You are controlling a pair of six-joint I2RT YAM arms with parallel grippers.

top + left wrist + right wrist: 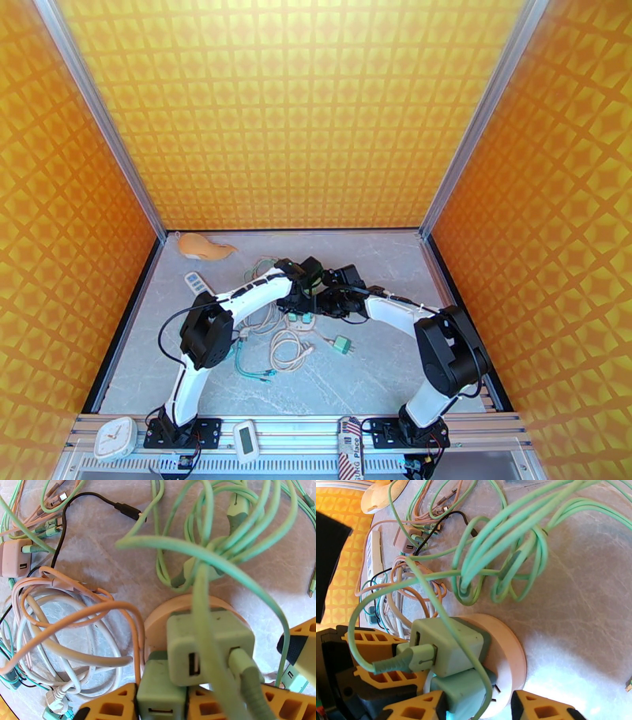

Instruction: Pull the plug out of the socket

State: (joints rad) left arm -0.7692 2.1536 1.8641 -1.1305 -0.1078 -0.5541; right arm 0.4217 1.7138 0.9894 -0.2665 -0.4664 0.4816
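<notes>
pre-pull | left hand (160, 701) clamped on lower green plug (162, 679) | right hand (476, 701) part-open astride round socket (507, 645), grip unclear | next: pull straight off

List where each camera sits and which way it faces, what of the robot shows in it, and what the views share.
Top: fixed above and behind, facing down onto the table; left arm and right arm reach in from the bottom.
Left wrist: close over the round socket, facing down; its orange fingers at the bottom edge.
Right wrist: low beside the socket, facing across the cables; its fingers at the bottom edge.
Shared: both wrist views catch the socket, green plugs and cables.
</notes>
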